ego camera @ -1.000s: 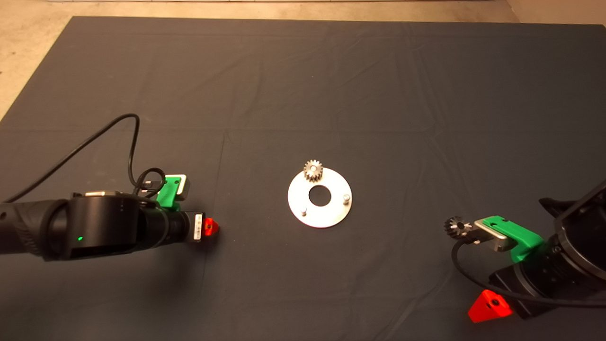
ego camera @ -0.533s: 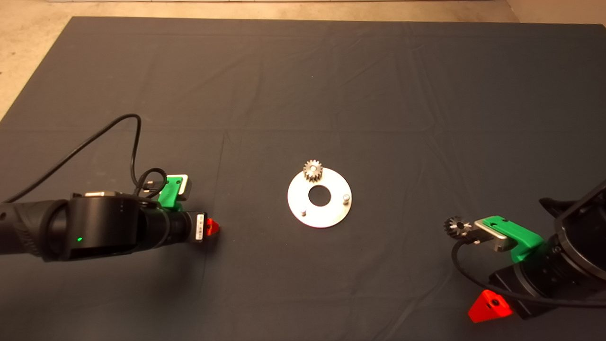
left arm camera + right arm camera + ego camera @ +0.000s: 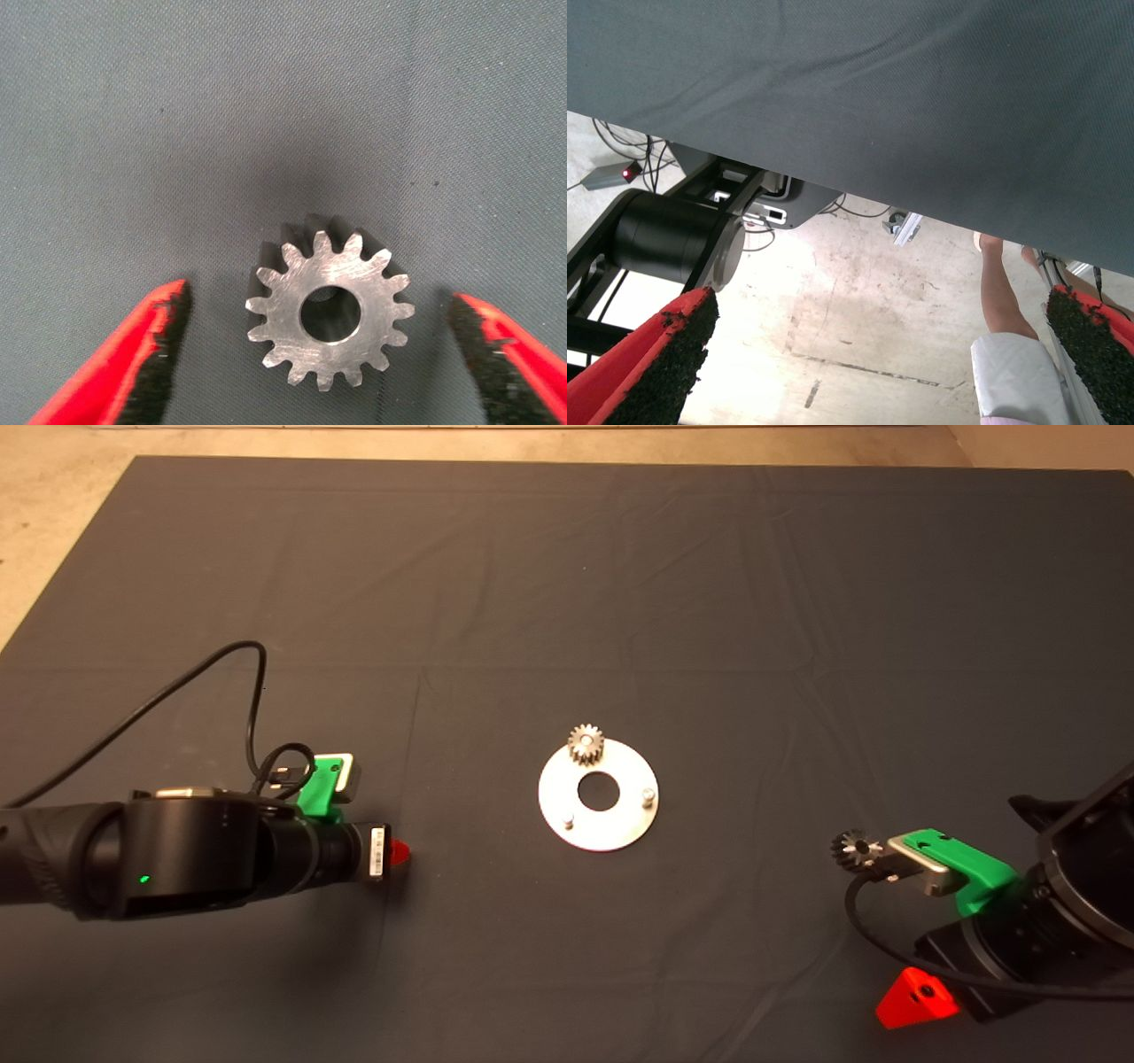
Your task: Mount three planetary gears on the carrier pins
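While left tool (image 3: pixel 323 354) hovers spread wide, small silvery toothed metal gear (image 3: pixel 330 309) lies flat between its red fingers (image 3: pixel 124 354), untouched; right tool (image 3: pixel 877 363) parked, spread, empty.

The left arm reaches in low over the mat, its left gripper (image 3: pixel 319 354) pointing straight down, fingers spread wide. The right gripper (image 3: pixel 877 363) waits parked at the lower right, fingers apart.
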### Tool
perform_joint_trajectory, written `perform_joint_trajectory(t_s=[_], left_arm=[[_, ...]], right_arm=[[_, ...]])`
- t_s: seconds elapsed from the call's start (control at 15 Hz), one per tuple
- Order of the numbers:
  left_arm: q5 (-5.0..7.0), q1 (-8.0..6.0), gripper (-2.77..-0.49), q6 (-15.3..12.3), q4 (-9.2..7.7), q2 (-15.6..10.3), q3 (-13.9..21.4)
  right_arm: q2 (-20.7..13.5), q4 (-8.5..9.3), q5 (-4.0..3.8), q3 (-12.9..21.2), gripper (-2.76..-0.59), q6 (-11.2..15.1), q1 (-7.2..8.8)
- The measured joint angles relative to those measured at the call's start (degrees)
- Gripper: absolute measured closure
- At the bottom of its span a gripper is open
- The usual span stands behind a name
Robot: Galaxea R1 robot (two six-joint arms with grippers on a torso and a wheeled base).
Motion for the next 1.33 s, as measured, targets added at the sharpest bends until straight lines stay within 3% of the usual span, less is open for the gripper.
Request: perform_joint_trajectory(t_s=[0.27,0.6,0.93,1.33], left_arm=[[-0.07,-0.01,-1.8,0.11,0.0,1.27,0.0],[0.1,0.0,-1.66,0.11,0.0,1.24,0.0],[0.28,0.0,-1.35,0.34,0.0,1.27,0.0],[0.54,0.0,-1.22,0.78,0.0,1.63,0.0]], right_arm=[[0.0,0.0,0.0,0.0,-2.76,0.0,0.0],[0.0,-0.02,0.0,0.0,-2.76,0.0,0.0],[0.0,-0.02,0.02,0.0,-2.76,0.0,0.0],[0.0,0.0,0.0,0.0,-2.76,0.0,0.0]])
